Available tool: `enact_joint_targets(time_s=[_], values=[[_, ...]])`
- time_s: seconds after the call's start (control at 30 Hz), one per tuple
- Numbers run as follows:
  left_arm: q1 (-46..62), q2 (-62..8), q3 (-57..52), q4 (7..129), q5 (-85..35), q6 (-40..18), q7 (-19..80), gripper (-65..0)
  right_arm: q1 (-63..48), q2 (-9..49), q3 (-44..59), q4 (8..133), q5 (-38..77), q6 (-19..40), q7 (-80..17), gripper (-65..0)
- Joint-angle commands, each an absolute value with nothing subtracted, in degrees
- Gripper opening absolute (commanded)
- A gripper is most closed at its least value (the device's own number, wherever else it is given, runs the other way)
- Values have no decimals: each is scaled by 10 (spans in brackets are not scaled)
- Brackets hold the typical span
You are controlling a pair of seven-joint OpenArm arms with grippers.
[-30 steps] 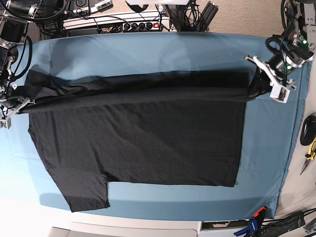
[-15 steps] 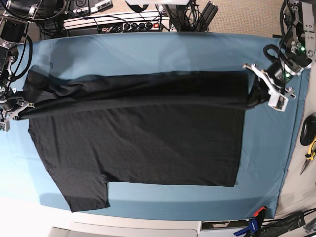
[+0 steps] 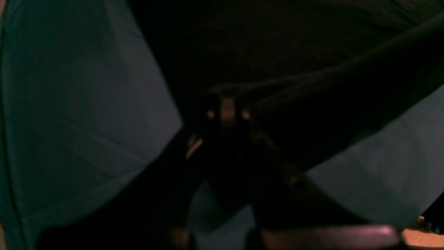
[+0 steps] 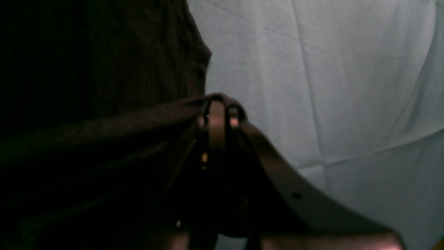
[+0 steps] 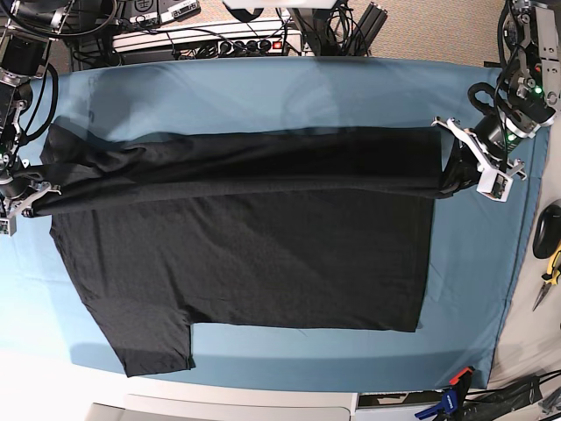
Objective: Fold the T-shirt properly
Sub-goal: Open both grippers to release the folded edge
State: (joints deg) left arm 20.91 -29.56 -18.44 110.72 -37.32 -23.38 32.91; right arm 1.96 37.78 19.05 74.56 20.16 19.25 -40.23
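The black T-shirt (image 5: 254, 254) lies spread on the blue table cloth (image 5: 263, 92), plain side up, one sleeve at the front left. Its far edge is lifted into a long taut band (image 5: 254, 162) stretched between both grippers. My left gripper (image 5: 456, 168) on the base view's right is shut on the band's right corner; in the left wrist view the gripper (image 3: 227, 104) pinches dark cloth. My right gripper (image 5: 33, 195) on the left is shut on the other corner, and in the right wrist view the gripper (image 4: 222, 104) has fabric (image 4: 104, 139) draped over its fingertips.
A power strip and cables (image 5: 219, 39) lie beyond the table's far edge. Pliers and a dark object (image 5: 550, 254) rest off the right side. A clamp (image 5: 451, 396) sits at the front right corner. Bare cloth shows behind and right of the shirt.
Both grippers have carried the held edge slightly toward the front, and the lifted band has widened over the shirt's body. Both grips stay shut.
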Motion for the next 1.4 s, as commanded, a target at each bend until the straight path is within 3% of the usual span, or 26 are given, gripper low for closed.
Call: enact_joint_targets(time_s=[0.0, 0.8, 0.93, 1.0, 1.37], values=[[204, -305, -189, 1115, -379, -234, 312, -650, 30, 395, 195, 753, 201, 187, -388, -650], [201, -305, -189, 1115, -368, -234, 298, -646, 30, 395, 195, 753, 201, 203, -389, -650], [201, -305, -189, 1115, -368, -234, 295, -353, 30, 395, 195, 753, 201, 203, -389, -650], [201, -305, -189, 1115, -368, -234, 290, -278, 30, 395, 195, 753, 201, 203, -390, -650], [201, -305, -189, 1115, -368, -234, 289, -274, 32, 395, 195, 753, 201, 203, -383, -650]])
